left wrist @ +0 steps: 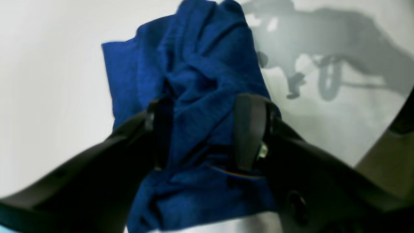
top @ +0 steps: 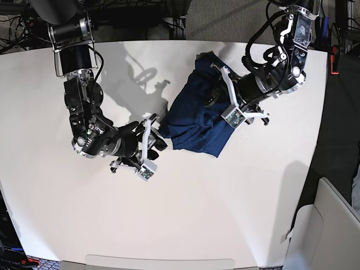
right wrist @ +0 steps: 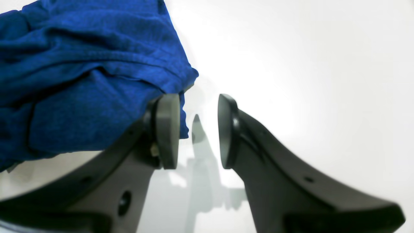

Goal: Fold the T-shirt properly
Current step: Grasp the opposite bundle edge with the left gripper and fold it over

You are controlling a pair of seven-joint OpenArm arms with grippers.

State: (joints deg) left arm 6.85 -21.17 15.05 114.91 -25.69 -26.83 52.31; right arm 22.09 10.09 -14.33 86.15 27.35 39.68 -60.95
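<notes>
On the left of the base view, the right claw (top: 152, 125) hovers well above the white table (top: 225, 214), just at the near-left edge of the T-shirt (top: 197, 115). Its wrist view shows the jaws parted with only bare table and shadow between them; one pad (right wrist: 166, 129) stands just in front of a hanging corner of the cloth, and whether it touches is hard to tell. The claw's own fingers are cut off at the bottom of that view. The T-shirt lies bunched in a dark blue heap on the far middle of the table, its sleeves and collar lost in the folds. To the right, the left claw (top: 219, 84) hovers above the heap from the far right. In its wrist view the left claw (left wrist: 202, 129) has its jaws part open with a thick bundle of cloth showing below the gap, not gripping the T-shirt (left wrist: 200, 64); the picture is soft.
</notes>
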